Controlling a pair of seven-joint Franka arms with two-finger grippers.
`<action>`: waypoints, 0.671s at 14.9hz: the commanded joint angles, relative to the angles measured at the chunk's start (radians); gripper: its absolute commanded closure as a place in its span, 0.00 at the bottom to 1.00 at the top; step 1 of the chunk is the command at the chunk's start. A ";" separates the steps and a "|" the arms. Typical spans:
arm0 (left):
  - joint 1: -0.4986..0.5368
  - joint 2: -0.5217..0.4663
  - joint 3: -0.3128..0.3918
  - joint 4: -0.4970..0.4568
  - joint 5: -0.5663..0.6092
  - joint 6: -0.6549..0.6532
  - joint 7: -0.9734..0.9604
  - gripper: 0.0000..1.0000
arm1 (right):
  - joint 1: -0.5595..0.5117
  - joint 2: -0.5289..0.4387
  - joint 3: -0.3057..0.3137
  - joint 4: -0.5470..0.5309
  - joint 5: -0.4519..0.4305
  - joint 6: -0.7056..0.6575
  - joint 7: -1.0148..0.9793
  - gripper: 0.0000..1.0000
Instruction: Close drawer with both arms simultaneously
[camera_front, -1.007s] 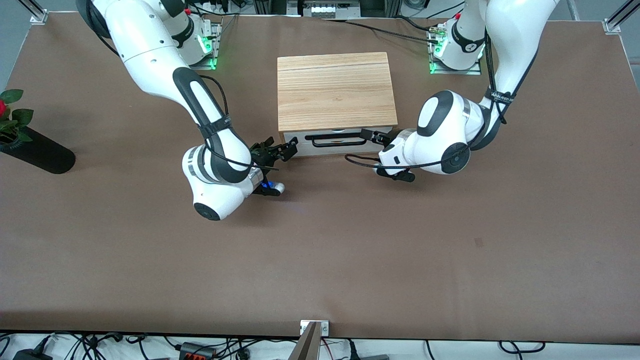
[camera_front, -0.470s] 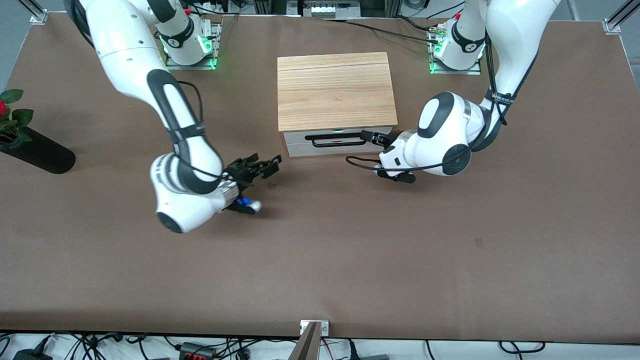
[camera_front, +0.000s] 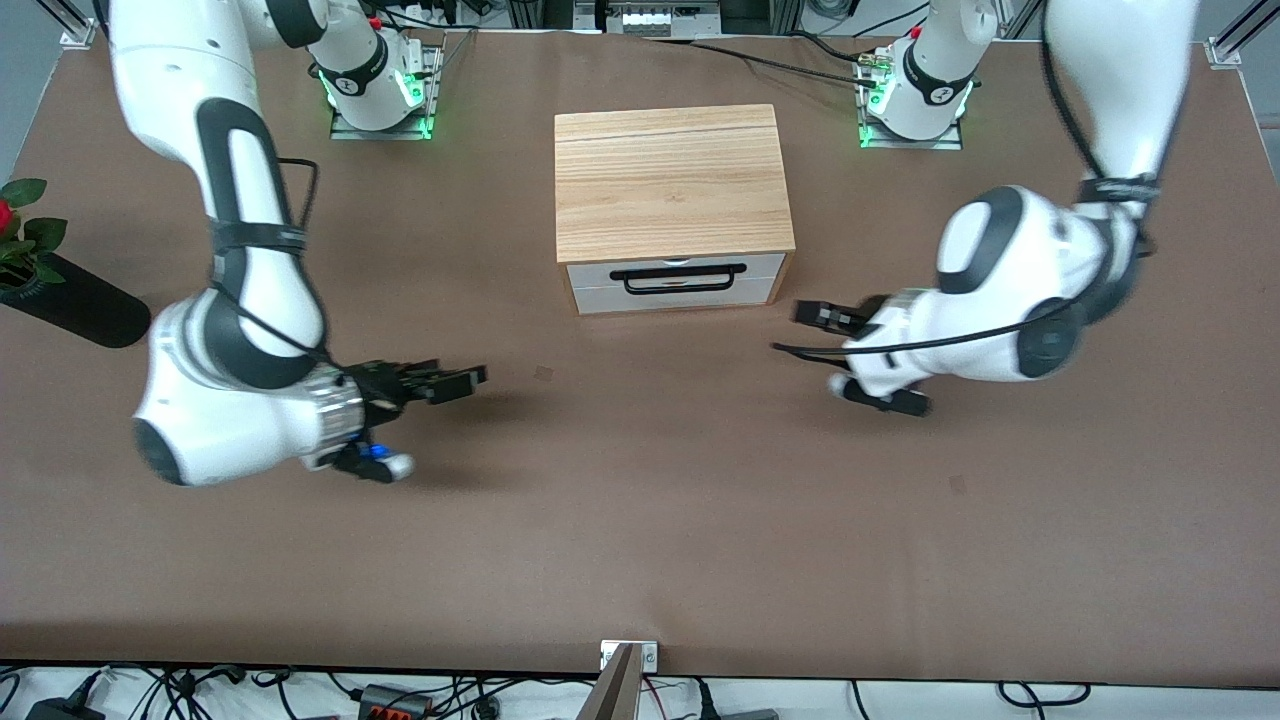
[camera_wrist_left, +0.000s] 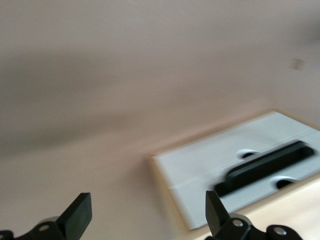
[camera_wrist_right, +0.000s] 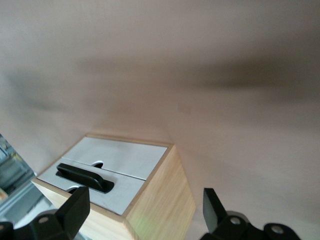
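1. I see the brown surface (camera_front: 640, 520) spanning my whole front view, with both arm bases along its top edge.
2. The right arm (camera_front: 240, 300) comes down from its base and bends toward its own end of the surface; the left arm (camera_front: 1040, 300) does the same toward its end. Neither touches the cabinet.
3. The light-wood cabinet (camera_front: 672, 180) stands midway between the two bases, its front facing my front camera.
4. The drawer (camera_front: 676, 281) sits in the cabinet's front, its white panel level with the wooden frame, so I read it as pushed in. Both wrist views show the same flush panel.
5. A dark vase (camera_front: 75, 300) holding a red flower lies at the right arm's edge of the surface, well apart from everything else.
6. The black bar handle (camera_front: 678, 277) runs across the drawer panel, with nothing on it.
7. The right claw (camera_front: 470, 376) hangs high over bare surface, well apart from the cabinet, fingers spread and holding nothing.
8. The left claw (camera_front: 815, 313) hangs over bare surface near the cabinet's corner, likewise spread wide and holding nothing.
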 joint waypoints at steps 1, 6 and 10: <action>0.005 -0.004 0.001 0.112 0.195 -0.052 0.006 0.00 | -0.090 -0.073 -0.043 0.046 -0.017 -0.063 0.008 0.00; 0.086 -0.131 -0.005 0.137 0.381 -0.060 0.010 0.00 | -0.179 -0.147 -0.157 0.074 -0.027 -0.054 -0.068 0.00; 0.082 -0.284 0.160 0.017 0.196 -0.054 0.012 0.00 | -0.168 -0.150 -0.266 0.104 -0.116 -0.046 -0.069 0.00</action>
